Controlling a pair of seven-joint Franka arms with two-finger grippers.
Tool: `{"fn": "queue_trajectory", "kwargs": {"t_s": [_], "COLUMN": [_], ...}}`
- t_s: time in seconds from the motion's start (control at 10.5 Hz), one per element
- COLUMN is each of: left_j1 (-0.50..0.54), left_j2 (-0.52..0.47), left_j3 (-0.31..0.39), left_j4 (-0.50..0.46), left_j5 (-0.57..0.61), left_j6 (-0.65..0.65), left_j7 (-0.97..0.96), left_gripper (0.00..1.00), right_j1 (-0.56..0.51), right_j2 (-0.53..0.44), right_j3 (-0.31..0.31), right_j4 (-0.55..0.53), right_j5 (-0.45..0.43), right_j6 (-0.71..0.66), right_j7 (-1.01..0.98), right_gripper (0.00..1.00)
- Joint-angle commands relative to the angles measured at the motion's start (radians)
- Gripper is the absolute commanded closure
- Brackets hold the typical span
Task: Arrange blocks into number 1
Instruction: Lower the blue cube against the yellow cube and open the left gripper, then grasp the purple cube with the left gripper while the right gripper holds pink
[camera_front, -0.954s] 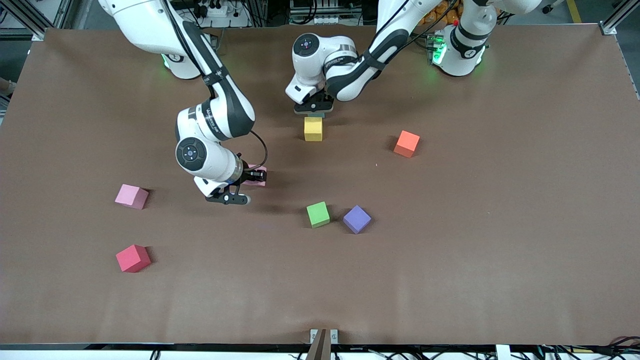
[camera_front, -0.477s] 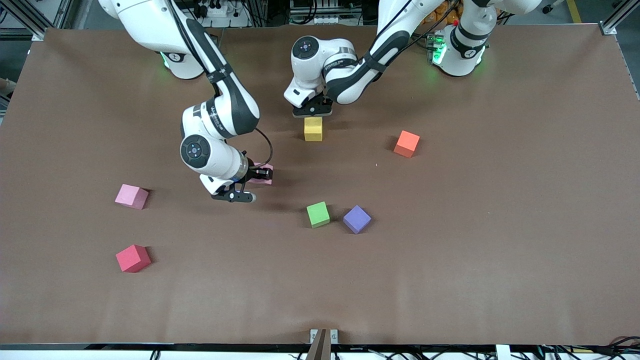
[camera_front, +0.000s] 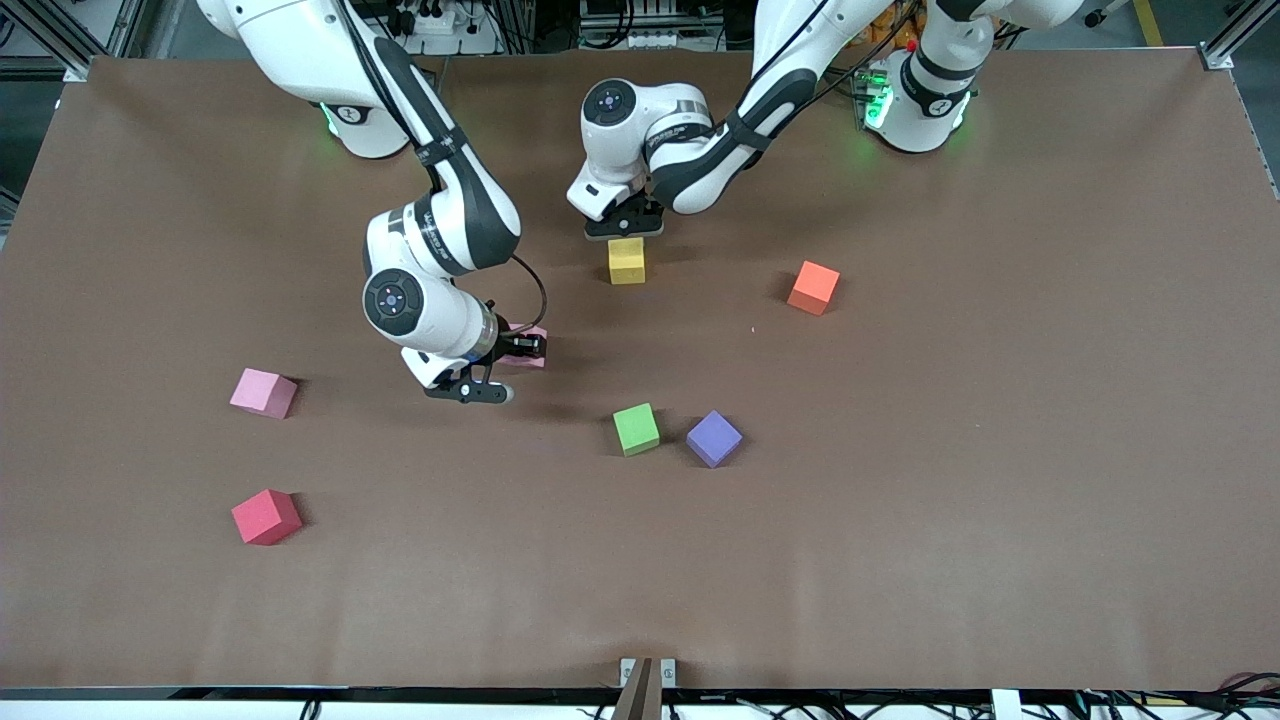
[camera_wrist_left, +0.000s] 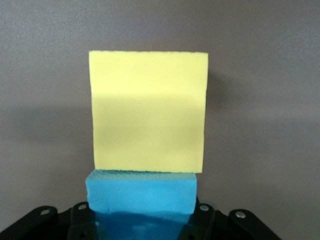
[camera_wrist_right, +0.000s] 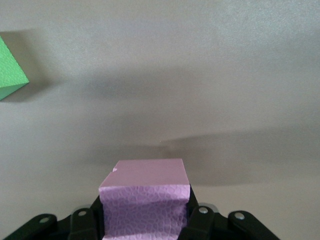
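The right gripper (camera_front: 518, 352) hangs low over the middle of the bench (camera_front: 900, 560), its fingers (camera_wrist_right: 194, 222) clamped on a pink block (camera_wrist_right: 145, 200). The left gripper (camera_front: 625, 222), toward the bench's edge by the robot bases, has its fingers clamped on the light blue block (camera_wrist_left: 141, 196), which touches the yellow block (camera_front: 626, 260). Only the left wrist view shows the light blue block; the front view hides it under the gripper.
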Motion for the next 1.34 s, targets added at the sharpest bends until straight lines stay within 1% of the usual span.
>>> {"fn": "queue_trajectory", "kwargs": {"t_s": [0.0,0.29,0.48,0.57,0.95,1.05,1.14,1.24], "left_j1": [-0.008,-0.010,-0.017,-0.013,0.001,0.010,0.045,0.105], "left_j2": [0.009,0.001,-0.022,-0.045,-0.080,-0.100,-0.118,-0.126], "left_j3": [0.016,0.016,0.001,-0.016,-0.018,-0.013,-0.012,-0.011], "left_j4": [0.023,0.031,0.066,0.080,0.124,0.132,0.131,0.129], "left_j5": [0.021,0.008,0.002,0.002,-0.050,-0.062,-0.065,-0.061], "left_j6": [-0.020,-0.032,-0.168,-0.209,-0.233,-0.250,-0.253,-0.255], "left_j7": [0.004,-0.006,-0.016,-0.034,-0.040,-0.037,-0.030,-0.022], "left_gripper": [0.00,0.00,0.00,0.00,0.00,0.00,0.00,0.00], "right_j1": [0.005,0.007,0.008,0.013,0.021,0.025,0.031,0.033], "right_j2": [-0.017,-0.017,-0.017,-0.017,-0.025,-0.025,-0.025,-0.025], "right_j3": [0.000,0.000,0.000,0.000,0.000,0.000,0.000,0.002], "right_j4": [-0.023,-0.023,-0.023,-0.023,-0.032,-0.033,-0.033,-0.033], "right_j5": [0.021,0.019,0.021,0.021,0.021,0.021,0.021,0.021], "right_j6": [0.011,0.012,0.013,0.013,0.011,0.011,0.011,0.011], "right_j7": [0.001,0.001,0.003,0.003,0.006,0.007,0.012,0.013], "right_gripper": [0.70,0.70,0.70,0.70,0.70,0.70,0.70,0.70]}}
